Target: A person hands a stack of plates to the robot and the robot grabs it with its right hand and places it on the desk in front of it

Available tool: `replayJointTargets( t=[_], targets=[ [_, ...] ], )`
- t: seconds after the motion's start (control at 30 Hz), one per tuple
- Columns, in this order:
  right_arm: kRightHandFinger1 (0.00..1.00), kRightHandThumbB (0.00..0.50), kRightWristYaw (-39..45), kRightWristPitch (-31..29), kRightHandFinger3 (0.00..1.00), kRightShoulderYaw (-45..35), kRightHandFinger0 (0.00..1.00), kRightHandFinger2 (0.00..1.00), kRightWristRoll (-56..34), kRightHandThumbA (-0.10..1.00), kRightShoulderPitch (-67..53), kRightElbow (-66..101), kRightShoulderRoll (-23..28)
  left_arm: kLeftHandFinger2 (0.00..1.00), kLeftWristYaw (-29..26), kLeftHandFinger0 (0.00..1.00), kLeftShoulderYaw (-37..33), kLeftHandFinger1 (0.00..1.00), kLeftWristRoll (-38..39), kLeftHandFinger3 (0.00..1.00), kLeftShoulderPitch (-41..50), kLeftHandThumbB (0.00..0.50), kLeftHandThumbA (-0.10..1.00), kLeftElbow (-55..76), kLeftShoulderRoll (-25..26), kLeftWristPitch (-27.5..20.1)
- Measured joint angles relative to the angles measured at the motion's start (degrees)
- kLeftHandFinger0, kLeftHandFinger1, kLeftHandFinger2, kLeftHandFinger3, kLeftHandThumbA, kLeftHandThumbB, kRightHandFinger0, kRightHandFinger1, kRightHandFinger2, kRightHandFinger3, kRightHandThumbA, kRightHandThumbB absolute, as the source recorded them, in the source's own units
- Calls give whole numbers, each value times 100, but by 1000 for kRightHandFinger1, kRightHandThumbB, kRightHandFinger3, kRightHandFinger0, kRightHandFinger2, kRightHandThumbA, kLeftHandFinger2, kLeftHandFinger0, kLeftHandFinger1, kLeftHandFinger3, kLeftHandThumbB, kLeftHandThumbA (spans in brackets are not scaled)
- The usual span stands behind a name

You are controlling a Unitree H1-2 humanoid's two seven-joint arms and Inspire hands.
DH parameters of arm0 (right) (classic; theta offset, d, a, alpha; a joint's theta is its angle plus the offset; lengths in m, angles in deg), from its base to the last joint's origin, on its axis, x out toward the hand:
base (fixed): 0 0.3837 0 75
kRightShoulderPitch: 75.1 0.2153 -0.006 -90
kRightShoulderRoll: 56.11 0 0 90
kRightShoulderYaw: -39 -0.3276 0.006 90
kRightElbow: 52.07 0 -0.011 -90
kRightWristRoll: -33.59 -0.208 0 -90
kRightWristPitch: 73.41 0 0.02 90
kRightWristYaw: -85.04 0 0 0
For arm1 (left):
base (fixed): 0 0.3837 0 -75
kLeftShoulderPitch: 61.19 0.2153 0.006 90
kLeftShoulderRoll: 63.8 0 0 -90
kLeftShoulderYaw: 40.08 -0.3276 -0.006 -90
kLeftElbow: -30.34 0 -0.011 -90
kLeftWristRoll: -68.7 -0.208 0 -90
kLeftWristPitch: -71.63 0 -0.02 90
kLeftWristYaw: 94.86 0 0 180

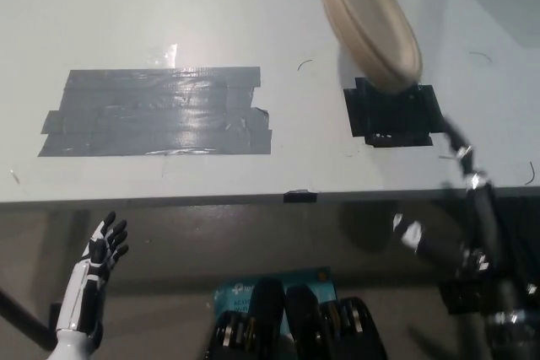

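Right hand (392, 111) sitting just below tilted plate stack (367, 18), grip indiscernible; placement on desk (169, 23) remaining; left hand (97, 263) idling open, far lower-left.

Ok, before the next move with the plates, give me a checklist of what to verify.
1. Plates in view: ok, at the far right of the desk.
2. Plates level: not ok, steeply tilted.
3. Grip on plates: cannot tell; the right arm reaches to a black patch below them.
4. Bare desk to set down on: ok, between grey tape and the black patch.
5. Left hand out of the way: ok, open, below the desk edge at lower left.
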Motion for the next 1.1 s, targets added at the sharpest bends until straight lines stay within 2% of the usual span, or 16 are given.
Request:
replayJointTargets(
  t=[0.2,0.4,0.57,0.77,0.97,1.1],
  targets=[
    [1000,303,-205,3,1000,-78,1000,1000,700,990,874,57,14,1000,-1,1000,0,1000,-6,1000,9,163,963,-22,0,-2],
    [1000,298,-486,7,1000,-75,1000,1000,1422,915,1680,-359,24,1000,-2,1000,-6,1000,-38,1000,18,169,959,-68,-4,-33],
    [1000,368,-659,33,1000,-10,1000,1000,1868,1000,2023,-880,32,1000,-3,1000,-7,1000,-106,1000,21,156,950,-95,-6,-76],
    [1000,385,-778,116,1000,138,1000,1000,2265,1000,2332,-1539,29,1000,-3,1000,-2,1000,-127,1000,17,181,957,-99,-8,-89],
    [1000,447,-796,214,1000,244,1000,1000,2438,1000,2606,-2211,53,1000,-2,1000,-1,1000,-129,1000,13,193,984,-99,-10,-89],
    [1000,462,-791,294,1000,323,1000,1000,2490,1000,2762,-2521,138,1000,-2,1000,0,1000,-132,1000,-3,184,979,-101,-10,-91]
  ],
)
